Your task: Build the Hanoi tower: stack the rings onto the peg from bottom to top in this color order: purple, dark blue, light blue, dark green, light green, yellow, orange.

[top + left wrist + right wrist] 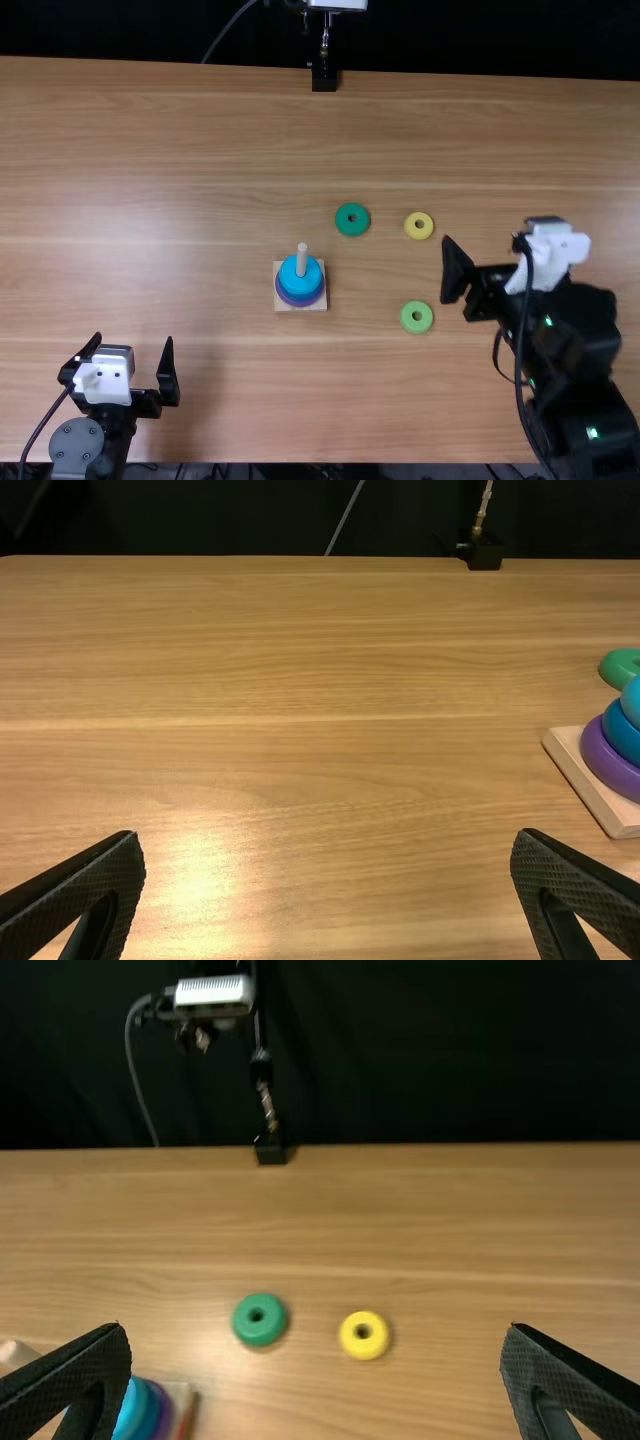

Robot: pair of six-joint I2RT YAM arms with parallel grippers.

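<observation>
Purple (604, 760) at the bottom, dark blue (619, 736) above it, light blue (633, 702) on top: three rings sit around the peg (302, 260) on its base (280, 305)! Dark green (342, 223) looks next, lying flat beyond the stack, with yellow (410, 228) to its right and light green (408, 321) nearer the arms. Left gripper (134, 340) is spread wide, nothing between its fingers; right gripper (318, 1326) is just as wide and just as empty.

Danger here? Two greens on one table: mistake light for dark and the order is gone. Close off centre on dark green and the rim could tip or skid away. Carry it over with poor aim and it may snag on the peg's tip, hanging crooked; come in too low and a finger could bump the stack, sliding the whole base.

Now the angles! Top view gives us light green and how every ring lies from the peg. Left wrist view offers the layers side-on, clear as steps. And the right wrist view? Dark green and yellow between those spread fingers, with one finger cutting across the stack.
</observation>
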